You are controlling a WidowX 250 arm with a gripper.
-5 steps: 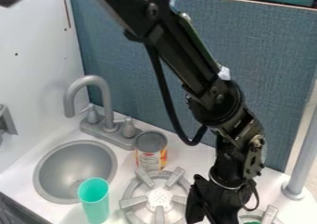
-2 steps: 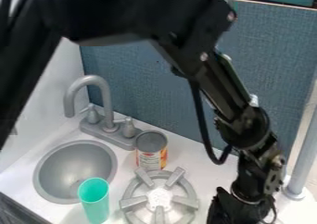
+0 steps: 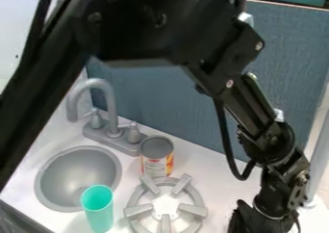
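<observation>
White surface (image 3: 208, 172): gray stove burner (image 3: 139, 210) near the fingers (image 3: 249, 223), whose state cannot be told. Burner appears stiff, non-fragile; best hold, a raised prong. Upright can (image 3: 155, 162) farther off.

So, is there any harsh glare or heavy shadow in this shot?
Little of either, it seems: in the camera view, small glints on the bolts of the black arm; in the same view, a soft, faint shadow on the pale counter, just left of the green cup.
</observation>
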